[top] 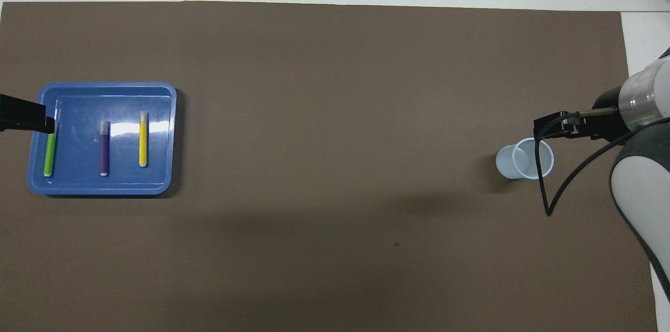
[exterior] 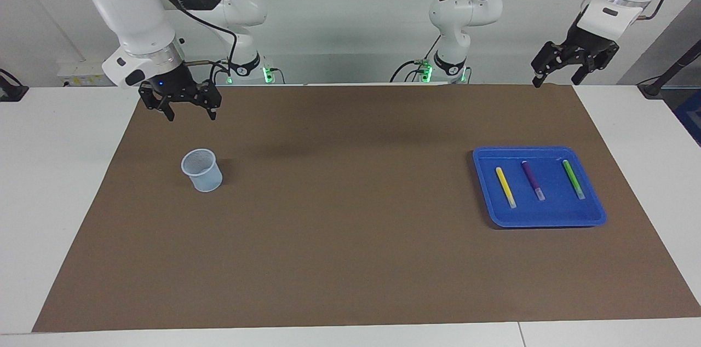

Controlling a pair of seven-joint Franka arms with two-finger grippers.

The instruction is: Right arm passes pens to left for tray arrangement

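Pens [exterior: 535,180] are lying side by side in the tray [exterior: 596,214] toward my left arm's end of the desk [exterior: 55,172], and I'm holding left hand [exterior: 553,80] and right hand [exterior: 186,114] released aloft, wary that a careless descent is nudging the tray.

A pale-blue plastic cup [exterior: 202,171] stands upright on the brown mat [exterior: 350,237] covering the white table [exterior: 49,172].
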